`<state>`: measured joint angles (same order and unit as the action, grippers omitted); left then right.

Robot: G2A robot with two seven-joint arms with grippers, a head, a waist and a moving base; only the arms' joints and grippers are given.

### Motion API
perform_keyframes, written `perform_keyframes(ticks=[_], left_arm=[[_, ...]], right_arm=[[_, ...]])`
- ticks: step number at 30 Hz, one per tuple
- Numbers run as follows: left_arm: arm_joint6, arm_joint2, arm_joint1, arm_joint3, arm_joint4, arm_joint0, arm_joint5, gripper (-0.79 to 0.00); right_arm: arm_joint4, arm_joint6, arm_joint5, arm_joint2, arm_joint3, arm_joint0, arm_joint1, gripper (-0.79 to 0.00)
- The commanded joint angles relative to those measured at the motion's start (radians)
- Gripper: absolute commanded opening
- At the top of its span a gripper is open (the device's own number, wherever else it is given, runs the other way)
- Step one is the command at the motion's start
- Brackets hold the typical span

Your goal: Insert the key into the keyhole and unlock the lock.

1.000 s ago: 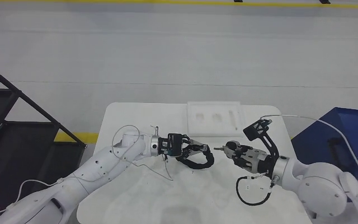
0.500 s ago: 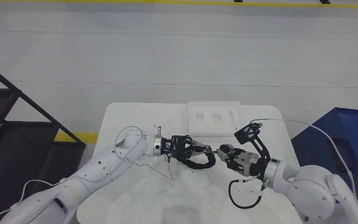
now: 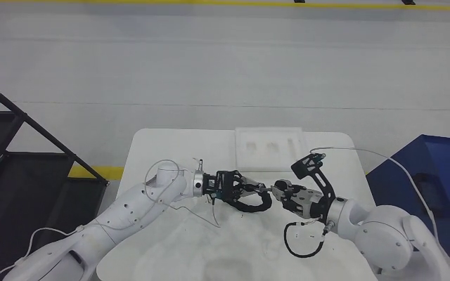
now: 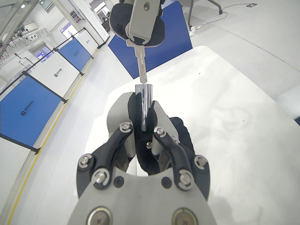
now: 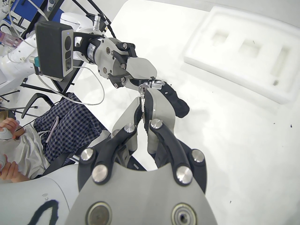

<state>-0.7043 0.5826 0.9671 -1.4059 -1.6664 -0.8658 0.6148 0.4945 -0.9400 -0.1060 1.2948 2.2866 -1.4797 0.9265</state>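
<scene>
Nearly coaxial, key tip-first toward lock

The key is bare silvery metal with a dull sheen. The lock has a mirror-bright chromed barrel, and its cable wears a black woven-looking sleeve (matt, slightly nubbly). The left claw and the right claw have smooth matt grey shells and black textured pads. The tabletop is smooth white; the foam tray looks soft and matt.
</scene>
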Motion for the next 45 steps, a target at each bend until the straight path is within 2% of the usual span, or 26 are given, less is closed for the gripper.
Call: perform_keyframes(ticks=[1, 25, 44, 45], left_arm=[[-0.002, 0.005, 0.001, 0.0, -0.004, -0.004, 0.001, -0.785], [-0.009, 0.054, 0.011, -0.007, -0.024, -0.033, 0.045, -0.785], [-0.005, 0.076, 0.025, -0.008, -0.037, -0.04, 0.06, -0.785], [-0.007, 0.077, 0.026, -0.007, -0.036, -0.041, 0.064, -0.785]], right_arm=[[0.002, 0.002, -0.003, -0.002, 0.0, 0.001, 0.001, -0.785], [0.021, 0.011, 0.008, -0.027, -0.021, 0.016, 0.007, -0.785], [0.03, -0.006, -0.012, -0.102, -0.064, 0.091, 0.021, -0.785], [0.019, 0.0, -0.005, -0.104, -0.066, 0.096, 0.023, -0.702]])
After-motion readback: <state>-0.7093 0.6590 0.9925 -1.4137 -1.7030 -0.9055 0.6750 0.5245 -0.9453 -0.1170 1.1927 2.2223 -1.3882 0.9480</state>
